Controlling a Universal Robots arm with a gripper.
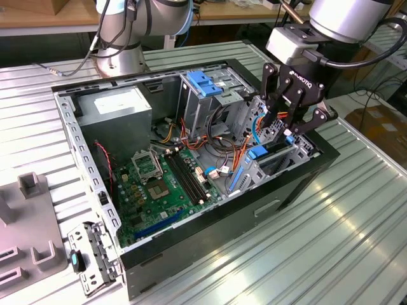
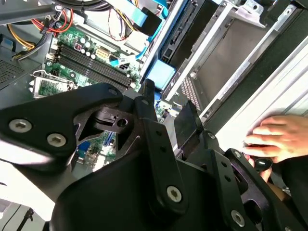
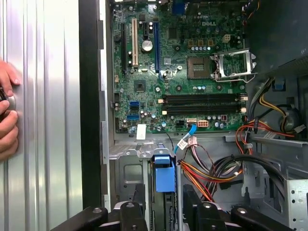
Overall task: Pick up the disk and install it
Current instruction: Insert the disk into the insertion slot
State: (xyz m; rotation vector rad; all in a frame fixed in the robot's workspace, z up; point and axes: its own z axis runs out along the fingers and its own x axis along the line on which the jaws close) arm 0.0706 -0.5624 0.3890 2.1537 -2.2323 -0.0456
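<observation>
**Disk slotted, jaws open**

Right of centre in the exterior view, the gripper (image 1: 289,130) is hanging over the drive bay (image 1: 254,168), jaws open and empty astride the disk (image 1: 259,153), edge-on inside. Seating seems nearly done; the next move calls for a straight path past the cables (image 1: 240,152)

Bright, even overhead light on my exterior view; the ribbed bench (image 1: 356,241) throws back pale streaks of glare, and the computer case (image 1: 210,238) holds soft shadow inside. In the first wrist view the bench washes out near white; in the second wrist view the pincer (image 2: 166,108) reads dark.
</observation>
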